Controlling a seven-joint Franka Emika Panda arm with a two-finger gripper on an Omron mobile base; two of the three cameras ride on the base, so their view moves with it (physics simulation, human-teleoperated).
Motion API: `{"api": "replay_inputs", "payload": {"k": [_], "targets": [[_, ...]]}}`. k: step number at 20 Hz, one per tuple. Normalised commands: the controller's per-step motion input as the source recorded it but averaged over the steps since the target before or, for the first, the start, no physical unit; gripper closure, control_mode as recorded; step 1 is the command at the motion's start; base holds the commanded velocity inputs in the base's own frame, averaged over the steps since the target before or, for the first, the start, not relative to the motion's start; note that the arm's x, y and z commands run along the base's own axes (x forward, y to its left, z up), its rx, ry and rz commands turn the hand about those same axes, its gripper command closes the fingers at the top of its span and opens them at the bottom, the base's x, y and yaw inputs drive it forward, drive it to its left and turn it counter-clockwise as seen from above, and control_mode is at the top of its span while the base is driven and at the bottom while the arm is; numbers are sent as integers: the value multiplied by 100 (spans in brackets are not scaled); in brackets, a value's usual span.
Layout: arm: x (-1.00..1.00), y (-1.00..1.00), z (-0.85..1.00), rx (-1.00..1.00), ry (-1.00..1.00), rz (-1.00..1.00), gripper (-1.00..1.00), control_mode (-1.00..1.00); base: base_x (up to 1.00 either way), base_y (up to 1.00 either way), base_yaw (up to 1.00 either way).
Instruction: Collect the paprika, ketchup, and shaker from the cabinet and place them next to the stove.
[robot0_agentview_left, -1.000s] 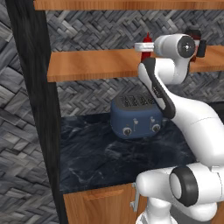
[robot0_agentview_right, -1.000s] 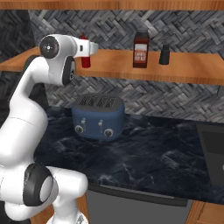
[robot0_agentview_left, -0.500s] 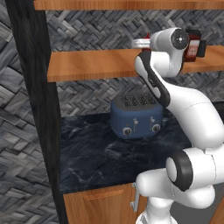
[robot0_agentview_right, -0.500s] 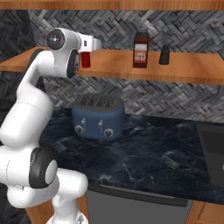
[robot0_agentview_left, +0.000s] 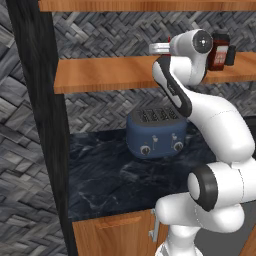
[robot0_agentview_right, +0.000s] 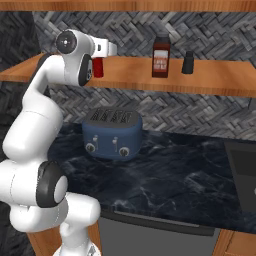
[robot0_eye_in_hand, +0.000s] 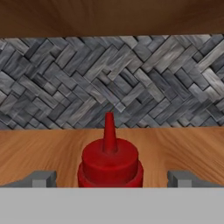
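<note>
gripper spread at the ketchup on the cabinet shelf

we see the ketchup (robot0_eye_in_hand: 110, 162) standing upright on the cabinet (robot0_agentview_right: 210, 80) shelf, its long axis vertical and its narrow pointed cap aimed straight up. in the hand view it sits centred between the two fingertips (robot0_eye_in_hand: 40, 179), which stand wide apart on either side of the bottle with shelf wood visible in both gaps. the gripper (robot0_eye_in_hand: 110, 180) is spread and is not pinching anything.

in the right base view the ketchup (robot0_agentview_right: 98, 68) shows as a red body just behind the white hand. the paprika (robot0_agentview_right: 160, 56) stands upright further along the same shelf, and the shaker (robot0_agentview_right: 188, 62) stands upright just beyond it, apart from it. in the left base view the paprika (robot0_agentview_left: 219, 52) appears right beside the wrist joint.

below the shelf, a blue toaster (robot0_agentview_right: 111, 133) rests on the dark marble desk (robot0_agentview_right: 175, 175). the stove (robot0_agentview_right: 244, 172) edge shows at the far right.

compared with the frame one second earlier, we note that the hand has moved further in over the shelf toward the ketchup; the bottle, the jar and the shaker have kept their places.
</note>
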Motion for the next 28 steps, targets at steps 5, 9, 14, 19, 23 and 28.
{"api": "replay_inputs", "payload": {"k": [5,9,14,19,23,28], "targets": [[0,0,-8,0,0,0,100,-100,0,0,0],[0,0,0,0,0,0,100,-100,0,0,0],[0,0,0,0,0,0,100,-100,0,0,0],[0,0,0,0,0,0,100,-100,0,0,0],[0,0,-3,0,0,0,100,-100,0,0,0],[0,0,0,0,0,0,100,-100,0,0,0]]}}
